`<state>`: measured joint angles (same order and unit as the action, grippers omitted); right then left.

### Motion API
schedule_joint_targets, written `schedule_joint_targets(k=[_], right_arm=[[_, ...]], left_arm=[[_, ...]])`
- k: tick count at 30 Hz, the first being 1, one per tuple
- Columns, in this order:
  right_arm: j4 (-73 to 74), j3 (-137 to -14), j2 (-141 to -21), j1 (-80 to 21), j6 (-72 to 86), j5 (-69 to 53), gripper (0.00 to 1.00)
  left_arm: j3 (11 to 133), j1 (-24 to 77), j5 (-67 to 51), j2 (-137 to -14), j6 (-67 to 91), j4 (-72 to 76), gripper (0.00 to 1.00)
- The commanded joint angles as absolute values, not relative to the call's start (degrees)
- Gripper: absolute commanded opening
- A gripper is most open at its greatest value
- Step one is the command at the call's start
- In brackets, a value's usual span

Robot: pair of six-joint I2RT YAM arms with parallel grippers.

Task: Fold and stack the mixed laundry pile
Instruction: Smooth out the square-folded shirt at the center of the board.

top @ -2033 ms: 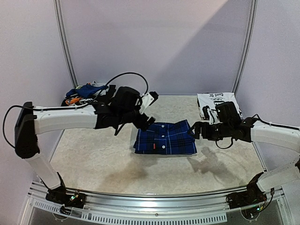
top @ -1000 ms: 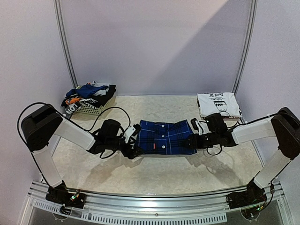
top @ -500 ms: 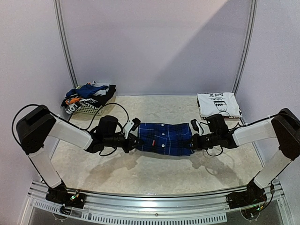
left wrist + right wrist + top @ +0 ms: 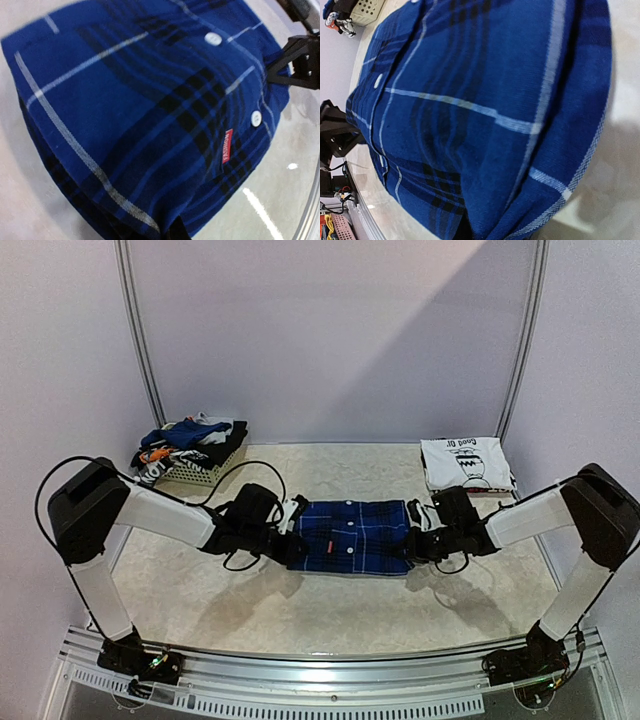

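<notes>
- Now the folded blue-and-black plaid shirt lies in the middle of the table, between the two arms.
- The left gripper is pinched tight on the shirt's left edge. The right gripper is pinched tight on its right edge.
- More of the mixed laundry pile sits in the white basket at the far left. A folded white T-shirt lies at the far right.
- I think the arms are about to let go of the shirt where it is.
- If one arm goes faster than the other, the shirt can get pulled long and its neat folds can open.
- If a gripper has only the top layer, the lower layers can droop or fall out.
- If the shirt lands crooked on the white T-shirt, the stack can lean.
</notes>
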<state>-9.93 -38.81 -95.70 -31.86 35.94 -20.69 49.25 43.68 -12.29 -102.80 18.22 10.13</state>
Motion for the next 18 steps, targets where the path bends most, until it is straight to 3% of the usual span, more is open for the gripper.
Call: schedule_joint_targets(k=[1, 7, 9, 12, 18], right_arm=[[-9.0, -40.5, -99.4, -31.8, 35.5, -19.2, 0.00], [-3.7, -42.3, -98.0, -32.3, 33.6, -18.1, 0.00], [-1.7, -43.1, -97.3, -32.7, 33.1, -18.3, 0.05], [1.9, -45.1, -95.6, -33.2, 32.2, -18.3, 0.24], [12.6, -50.0, -89.1, -33.3, 30.5, -13.0, 0.60]], left_arm=[[48.1, 42.3, -9.8, -104.7, 23.5, 3.4, 0.00], [48.8, 42.0, -9.1, -106.3, 25.4, 0.2, 0.00], [48.3, 42.0, -8.3, -105.4, 26.0, -0.9, 0.03], [48.0, 42.1, -6.4, -102.6, 26.1, -3.5, 0.15], [48.6, 42.9, -1.2, -92.9, 25.2, -10.3, 0.58]])
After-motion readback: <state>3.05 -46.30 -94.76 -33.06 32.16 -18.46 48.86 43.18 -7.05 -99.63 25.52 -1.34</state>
